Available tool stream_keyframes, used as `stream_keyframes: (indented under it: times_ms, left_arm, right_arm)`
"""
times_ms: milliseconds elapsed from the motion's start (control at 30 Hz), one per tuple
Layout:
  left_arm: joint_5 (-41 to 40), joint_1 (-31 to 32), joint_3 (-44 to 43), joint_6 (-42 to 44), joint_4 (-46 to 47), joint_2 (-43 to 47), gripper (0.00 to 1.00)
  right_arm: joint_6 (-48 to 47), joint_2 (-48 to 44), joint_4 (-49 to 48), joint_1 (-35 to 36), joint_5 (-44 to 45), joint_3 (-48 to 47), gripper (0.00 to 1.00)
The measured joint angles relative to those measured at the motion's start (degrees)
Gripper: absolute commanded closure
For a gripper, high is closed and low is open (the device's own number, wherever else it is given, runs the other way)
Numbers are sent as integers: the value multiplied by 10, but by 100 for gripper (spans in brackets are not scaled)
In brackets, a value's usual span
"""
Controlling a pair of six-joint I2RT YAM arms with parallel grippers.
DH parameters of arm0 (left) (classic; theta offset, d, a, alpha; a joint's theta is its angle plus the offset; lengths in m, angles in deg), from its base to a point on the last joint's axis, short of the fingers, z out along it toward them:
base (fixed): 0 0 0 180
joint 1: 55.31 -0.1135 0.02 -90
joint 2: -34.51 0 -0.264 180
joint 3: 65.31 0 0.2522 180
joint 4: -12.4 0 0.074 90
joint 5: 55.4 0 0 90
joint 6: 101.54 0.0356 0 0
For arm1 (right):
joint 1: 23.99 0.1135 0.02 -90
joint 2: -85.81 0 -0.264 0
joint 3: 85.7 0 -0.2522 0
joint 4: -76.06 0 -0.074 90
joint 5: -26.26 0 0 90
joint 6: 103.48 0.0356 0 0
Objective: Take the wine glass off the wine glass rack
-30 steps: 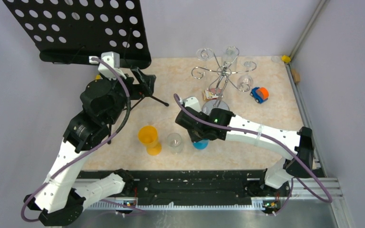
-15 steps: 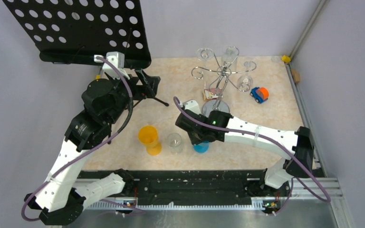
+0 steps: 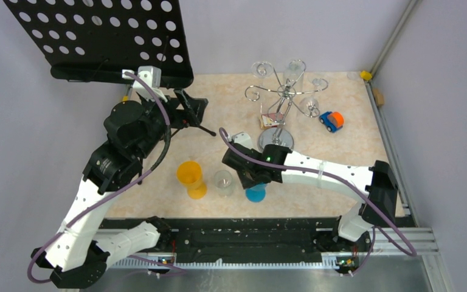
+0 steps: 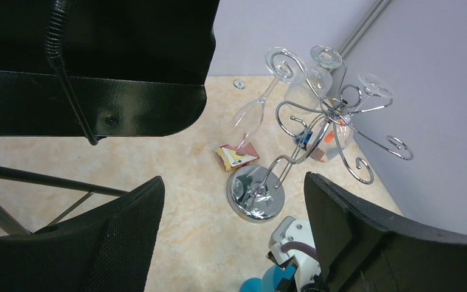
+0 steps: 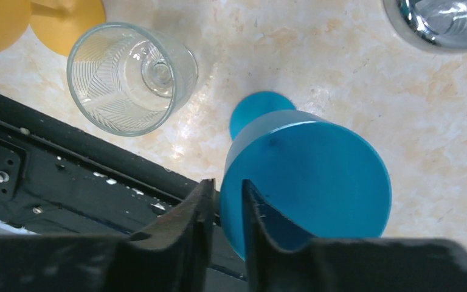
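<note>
At far left, near a black music stand (image 3: pixel 97 36), the left gripper (image 4: pixel 232 182) hovers, jaws spread wide and empty. Mid-table stand a yellow goblet (image 3: pixel 190 176) and a clear glass (image 3: pixel 223 181). The right gripper (image 5: pixel 226 185), barely parted, straddles a blue goblet (image 5: pixel 307 182) at its rim; whether it grips is unclear. Further right, at the back, a wine glass (image 4: pixel 252 115) hangs upside down on the wine glass rack (image 3: pixel 287 91).

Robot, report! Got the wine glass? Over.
Left gripper open. Right gripper astride blue cup rim, grip unclear. Wine glass hangs on rack. Nothing blocks it.
</note>
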Motion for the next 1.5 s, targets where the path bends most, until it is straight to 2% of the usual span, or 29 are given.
stream_keyframes:
  times_ms: [100, 200, 367, 767, 900, 967, 1100, 1200, 1367, 1500]
  left_arm:
    - [0, 0, 0, 0, 0, 0, 12]
    - [0, 0, 0, 0, 0, 0, 12]
    - [2, 0, 0, 0, 1, 0, 12]
    - [15, 0, 0, 2, 10, 0, 12]
    - [19, 0, 0, 2, 13, 0, 12]
    - [22, 0, 0, 2, 14, 0, 12]
    - [35, 0, 0, 1, 15, 0, 12]
    - [49, 0, 0, 1, 15, -1, 12]
    - [91, 0, 0, 1, 13, -11, 12]
    - [128, 0, 0, 2, 9, -20, 12]
  right_arm:
    - [1, 1, -1, -2, -3, 0, 57]
    - [-1, 0, -2, -6, -4, 0, 52]
    - [-6, -31, -3, -23, -18, -1, 51]
    - [-44, -239, -83, -101, -110, -48, 52]
    - [-60, -259, -105, -130, -118, -116, 44]
    - [-66, -251, -103, -148, -119, -157, 27]
    - [-79, -203, -86, -218, -123, -255, 25]
    - [-81, -168, -72, -280, -126, -297, 27]
    - [-73, -137, -42, -389, -147, -309, 34]
    - [-49, -135, -40, -511, -181, -289, 40]
